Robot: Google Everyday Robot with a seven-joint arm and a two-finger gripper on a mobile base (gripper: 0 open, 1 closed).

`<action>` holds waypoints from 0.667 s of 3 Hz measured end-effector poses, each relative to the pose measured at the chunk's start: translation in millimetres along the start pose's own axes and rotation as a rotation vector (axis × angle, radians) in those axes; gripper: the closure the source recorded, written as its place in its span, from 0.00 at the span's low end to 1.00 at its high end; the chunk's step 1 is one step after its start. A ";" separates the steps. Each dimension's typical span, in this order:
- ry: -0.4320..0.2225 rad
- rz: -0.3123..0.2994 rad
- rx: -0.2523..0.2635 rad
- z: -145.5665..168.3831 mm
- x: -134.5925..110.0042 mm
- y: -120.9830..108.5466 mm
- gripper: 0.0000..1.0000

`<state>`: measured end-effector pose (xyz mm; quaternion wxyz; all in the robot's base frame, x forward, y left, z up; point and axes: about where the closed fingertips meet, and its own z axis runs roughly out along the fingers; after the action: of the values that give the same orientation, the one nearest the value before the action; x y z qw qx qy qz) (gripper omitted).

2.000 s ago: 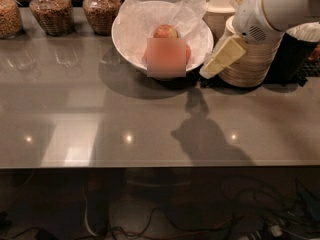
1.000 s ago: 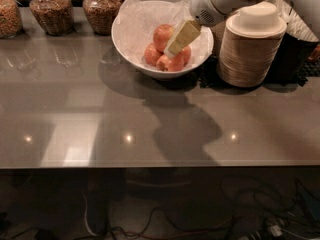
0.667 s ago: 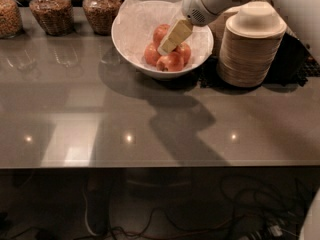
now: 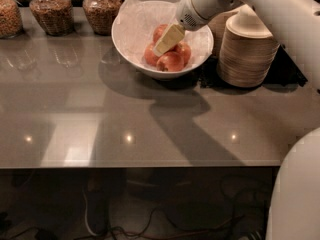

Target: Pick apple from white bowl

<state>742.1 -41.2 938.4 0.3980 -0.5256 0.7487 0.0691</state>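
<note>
The white bowl (image 4: pixel 131 51), wide, glossy and lined with crinkled white paper, stands at the back middle of the grey table. Several red apples (image 4: pixel 170 62) lie in its front middle. My gripper (image 4: pixel 161 48) reaches in from the upper right and hangs over the apples, its pale yellow finger tips just above the leftmost apple (image 4: pixel 150 55). The white arm covers the bowl's right rim and part of the apples.
A tall stack of beige disposable bowls (image 4: pixel 246 51) stands right of the white bowl. Three glass jars of grains (image 4: pixel 49 10) line the back left. The table's front edge (image 4: pixel 140 165) runs across the middle of the view, with cables on the floor below.
The arm has swung left from beside the beige stack to over the white bowl, and the gripper has moved further left and down toward the apples.
</note>
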 end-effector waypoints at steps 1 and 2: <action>0.012 0.022 -0.021 13.0 4.9 0.6 0.09; 0.022 0.031 -0.043 22.9 7.3 4.9 0.12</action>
<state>749.0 -32.4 916.5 0.3771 -0.5233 0.7594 0.0854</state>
